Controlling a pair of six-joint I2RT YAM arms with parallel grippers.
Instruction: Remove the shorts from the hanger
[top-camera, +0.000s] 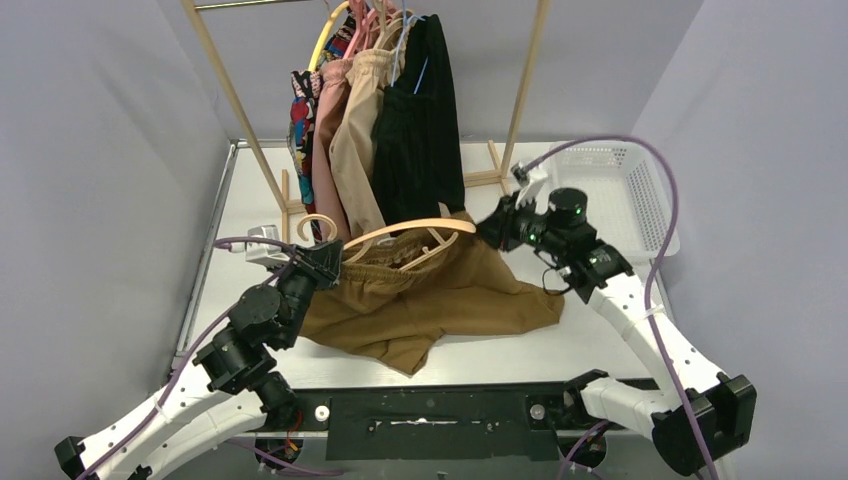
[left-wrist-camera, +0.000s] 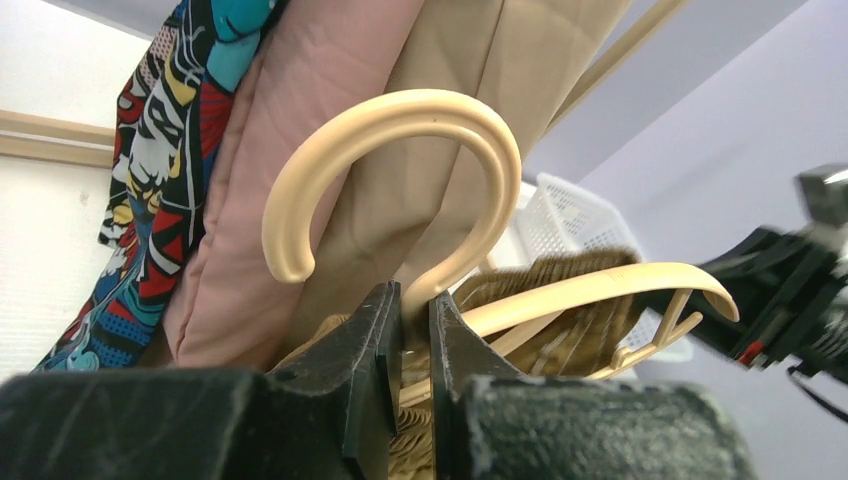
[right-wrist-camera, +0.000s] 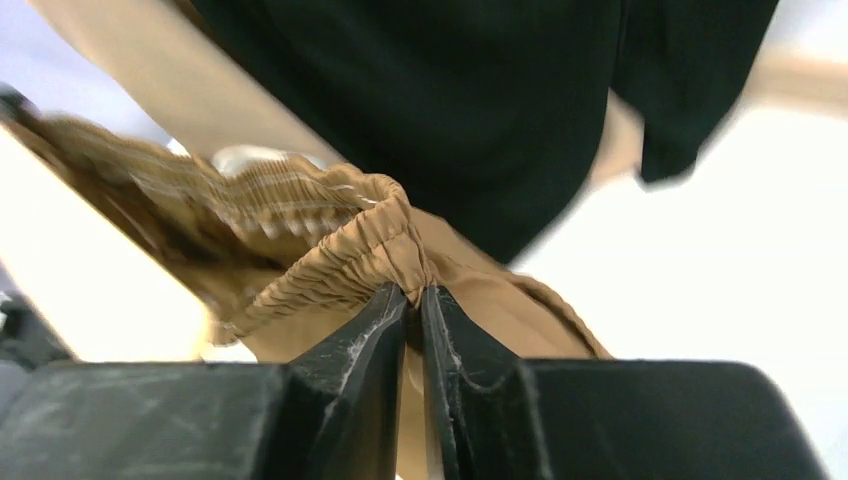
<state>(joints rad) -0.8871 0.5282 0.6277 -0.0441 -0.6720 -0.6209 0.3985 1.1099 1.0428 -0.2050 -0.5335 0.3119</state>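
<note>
Top external view shows a smooth white table (top-camera: 500, 345) carrying a wooden rack (top-camera: 525, 90) hung with soft clothes: black shorts (top-camera: 420, 130), beige shorts (top-camera: 360, 130) and a comic-print pair (top-camera: 300, 120). The mustard-brown shorts (top-camera: 430, 300) lie crumpled on the table, with their gathered elastic waistband threaded on a smooth, curved cream hanger (top-camera: 405, 232). The left tool (top-camera: 325, 262) is clamped on the neck below the hanger's hook. The right tool (top-camera: 492, 232) pinches the ruffled waistband at the hanger's other end.

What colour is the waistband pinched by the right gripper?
Mustard-brown; the gathered waistband shows best in the right wrist view.
</note>
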